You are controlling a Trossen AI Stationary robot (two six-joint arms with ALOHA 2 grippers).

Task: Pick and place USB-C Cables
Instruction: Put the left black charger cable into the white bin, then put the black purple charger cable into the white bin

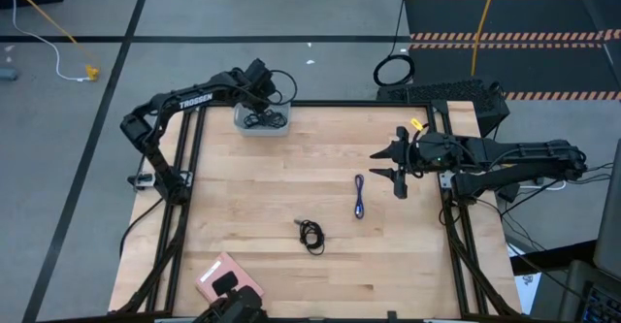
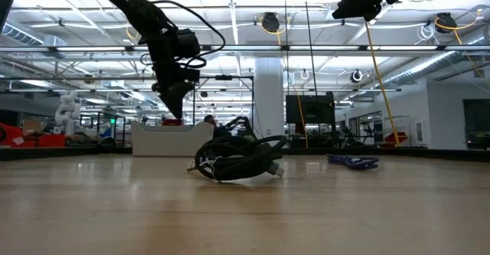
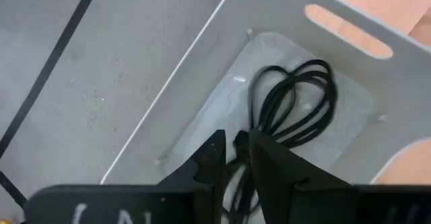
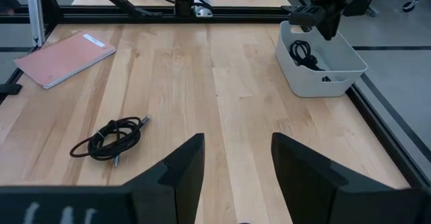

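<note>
A white bin [image 1: 243,127] stands at the table's far edge, left of centre. One black USB-C cable [image 3: 296,103] lies coiled on its floor. My left gripper [image 3: 234,160] hangs just above this bin [image 4: 337,76], pointing down, its fingers a narrow gap apart over the cable [image 4: 304,52]. A second black cable [image 1: 310,234] lies coiled on the table near the middle [image 4: 108,140]. The purple-blue cable [image 1: 359,197] lies stretched out to its right [image 2: 352,161]. My right gripper [image 1: 393,163] hovers open above the table's right side, right of the purple-blue cable.
A pink pad [image 1: 225,276] lies at the near left corner [image 4: 64,56]. A black keyboard [image 1: 441,92] sits beyond the far right edge. A black ring hoop [image 1: 393,71] and a yellow cord [image 1: 485,13] lie on the floor. Bare wood shows between bin and cables.
</note>
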